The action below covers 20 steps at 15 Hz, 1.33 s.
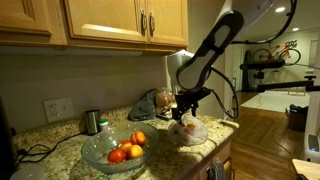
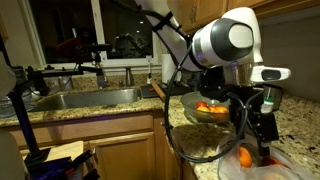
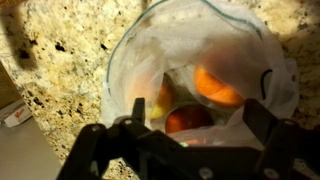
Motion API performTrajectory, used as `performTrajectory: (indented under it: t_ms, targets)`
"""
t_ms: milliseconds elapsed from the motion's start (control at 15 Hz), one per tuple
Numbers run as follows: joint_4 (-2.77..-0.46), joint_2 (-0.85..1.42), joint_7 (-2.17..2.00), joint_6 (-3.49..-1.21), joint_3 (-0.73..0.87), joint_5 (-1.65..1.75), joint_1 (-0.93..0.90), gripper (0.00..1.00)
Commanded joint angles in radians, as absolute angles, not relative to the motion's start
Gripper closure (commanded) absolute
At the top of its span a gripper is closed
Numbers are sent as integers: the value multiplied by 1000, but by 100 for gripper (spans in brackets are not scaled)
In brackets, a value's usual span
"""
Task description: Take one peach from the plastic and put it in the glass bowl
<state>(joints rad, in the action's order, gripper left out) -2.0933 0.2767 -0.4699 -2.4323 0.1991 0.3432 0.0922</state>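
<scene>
The plastic (image 3: pixel 135 70) lies open-mouthed on the granite counter, and the wrist view looks straight down into it. Inside are an orange peach (image 3: pixel 215 85), a redder one (image 3: pixel 188 120) and a yellowish one (image 3: pixel 160 100). My gripper (image 3: pixel 197 105) hangs just above the opening, open, with its fingers (image 3: pixel 255 115) on either side of the red peach and nothing gripped. In both exterior views the gripper (image 1: pixel 184 114) (image 2: pixel 257 140) hovers over the plastic (image 1: pixel 190 131) (image 2: pixel 270 168). The glass bowl (image 1: pixel 100 155) (image 2: pixel 190 103) holds several peaches (image 1: pixel 127 151).
A small steel cup (image 1: pixel 92 121) stands behind the bowl near the wall outlet (image 1: pixel 58 108). A brown bundle (image 1: pixel 146 103) sits at the back of the counter. A sink (image 2: pixel 85 98) lies further along the counter, and the counter edge (image 1: pixel 215 148) runs close to the plastic.
</scene>
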Motion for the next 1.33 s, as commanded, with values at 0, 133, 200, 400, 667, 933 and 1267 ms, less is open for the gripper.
performTrajectory:
  t_ms: [0,133,200,400,667,933,1267]
  targets:
    - [-2093,285,-477,-2438,216,344,75,0]
    - [-2084,309,-503,-2443,222,361,68,0]
    - [-2083,320,-513,-2448,224,363,66,0]
    - [-2077,357,-529,-2467,228,361,57,0]
    - [-2073,387,-525,-2507,236,366,38,0]
    - [-2069,402,-515,-2524,242,356,29,0]
    - [-2062,406,-505,-2527,250,347,33,0]
